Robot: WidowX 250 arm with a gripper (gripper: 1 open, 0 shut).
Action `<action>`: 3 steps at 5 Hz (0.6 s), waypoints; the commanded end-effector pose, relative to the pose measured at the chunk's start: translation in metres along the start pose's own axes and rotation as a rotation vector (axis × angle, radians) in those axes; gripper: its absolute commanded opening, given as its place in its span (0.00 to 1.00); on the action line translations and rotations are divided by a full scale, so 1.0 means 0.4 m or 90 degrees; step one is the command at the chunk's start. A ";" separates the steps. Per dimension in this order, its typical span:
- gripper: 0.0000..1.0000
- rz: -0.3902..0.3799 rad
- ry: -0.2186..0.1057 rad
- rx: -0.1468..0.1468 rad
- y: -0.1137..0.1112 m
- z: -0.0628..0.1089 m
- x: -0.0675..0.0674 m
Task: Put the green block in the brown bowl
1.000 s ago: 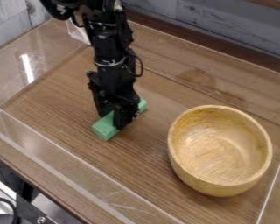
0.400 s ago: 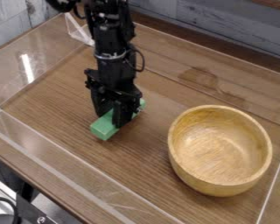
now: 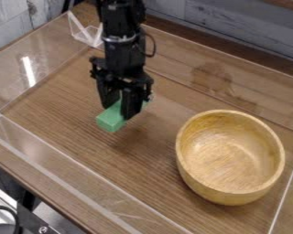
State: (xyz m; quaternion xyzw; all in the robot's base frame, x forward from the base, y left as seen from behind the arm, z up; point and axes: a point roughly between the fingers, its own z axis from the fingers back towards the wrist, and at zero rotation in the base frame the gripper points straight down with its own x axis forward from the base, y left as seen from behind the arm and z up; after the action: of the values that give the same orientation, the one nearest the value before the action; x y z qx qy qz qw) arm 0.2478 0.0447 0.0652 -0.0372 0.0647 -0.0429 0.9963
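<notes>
A robot arm is carrying the green block (image 3: pixel 111 120) clear of the wooden bench (image 3: pixel 63 174), the first leg of a job that ends at the brown bowl (image 3: pixel 231 155). The pick-up appears done: the block is hanging tilted between the black fingers (image 3: pixel 135 99) of the gripper (image 3: pixel 122 108), its lower end poking out below them, with a strip of bench surface showing beneath it. Still to come, by the look of it, are the trip across toward the bowl, sitting empty near the bench's right edge, and the release over its rim.

The fingers are standing partly apart, pinching the block from both sides rather than pressed together, and the gripper is pointing down. The block is sitting roughly midway along the bench, nearer its left side, well apart from the bowl. A clear panel (image 3: pixel 15 55) is bordering the bench along its left and front edges.
</notes>
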 end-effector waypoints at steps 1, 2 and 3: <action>0.00 -0.001 -0.066 0.023 -0.012 0.102 0.045; 0.00 -0.001 -0.093 0.031 -0.059 0.180 0.085; 0.00 -0.036 -0.096 0.023 -0.132 0.190 0.052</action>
State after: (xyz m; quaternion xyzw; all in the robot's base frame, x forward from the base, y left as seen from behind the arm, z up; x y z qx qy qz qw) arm 0.2719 -0.0046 0.1285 -0.0262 0.0123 -0.0691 0.9972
